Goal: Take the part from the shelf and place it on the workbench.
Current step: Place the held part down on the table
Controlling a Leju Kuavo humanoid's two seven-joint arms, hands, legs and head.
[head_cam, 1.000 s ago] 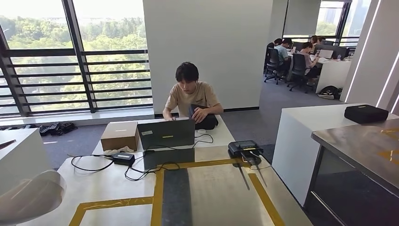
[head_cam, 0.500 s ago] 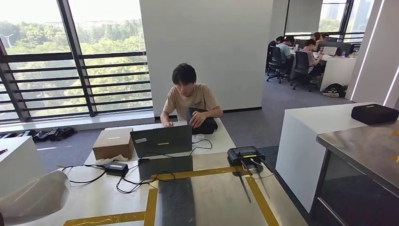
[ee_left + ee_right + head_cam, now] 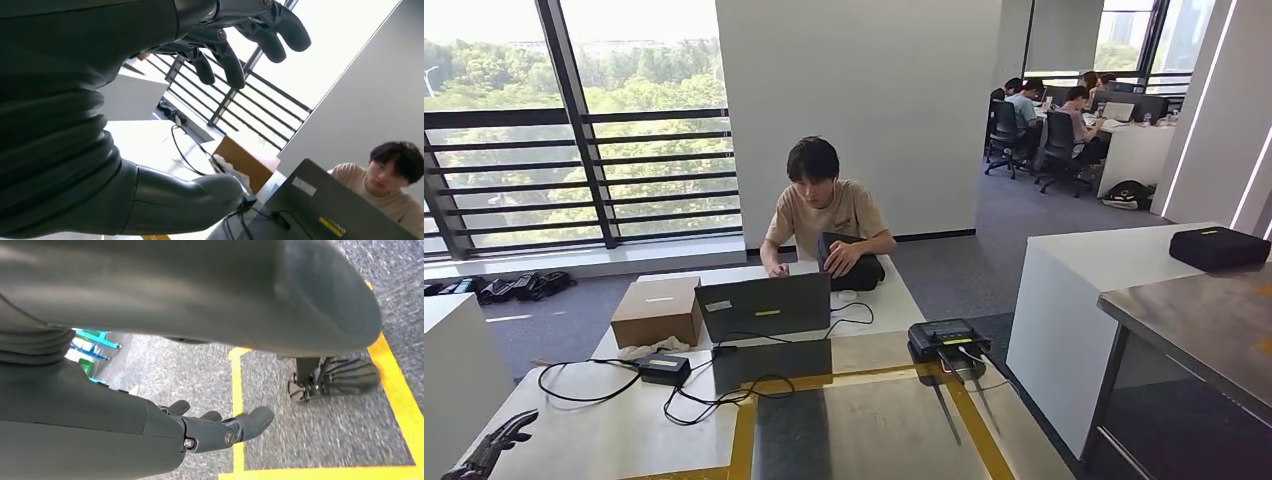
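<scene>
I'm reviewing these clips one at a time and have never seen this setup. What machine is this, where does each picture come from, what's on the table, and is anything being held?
This is a two-legged humanoid robot with two arms, each ending in a many-fingered hand. The wide picture is taken from its head, looking forward and down over a white table marked with yellow tape. On it lie a laptop, a cardboard box, a black power adapter with cables, and a black device with antennas. A person sits behind the laptop.

The other two pictures come from cameras at the wrists, so they look tilted. The left hand is raised near the table, fingers apart, holding nothing. The right hand hangs over grey carpet with yellow lines, fingers loosely spread, also holding nothing.
</scene>
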